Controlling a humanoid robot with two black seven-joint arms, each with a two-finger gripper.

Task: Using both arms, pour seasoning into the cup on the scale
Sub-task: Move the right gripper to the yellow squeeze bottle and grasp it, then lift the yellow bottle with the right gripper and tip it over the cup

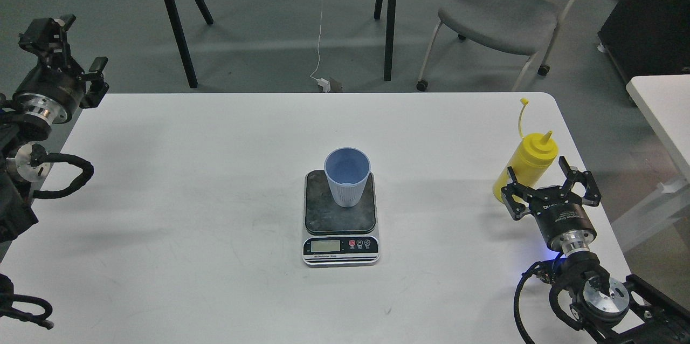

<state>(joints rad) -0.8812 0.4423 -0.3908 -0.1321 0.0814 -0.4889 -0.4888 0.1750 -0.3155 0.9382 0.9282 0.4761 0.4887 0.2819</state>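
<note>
The light blue ribbed cup [347, 176] stands upright on the dark platform of the scale [340, 218] at the table's middle. The yellow seasoning bottle [527, 166] stands at the right side of the table, nozzle up, its tethered cap hanging off above. My right gripper [550, 178] is open just in front of the bottle, its fingers [513, 186] spread beside the bottle's lower part without closing on it. My left gripper [70, 47] is raised off the table's far left corner, open and empty.
The white table [215, 198] ends close to the right of the bottle. Beyond it stand a grey chair [498, 18], black table legs [175, 26] and a white cable on the floor. Another white table edge [663, 112] is at far right.
</note>
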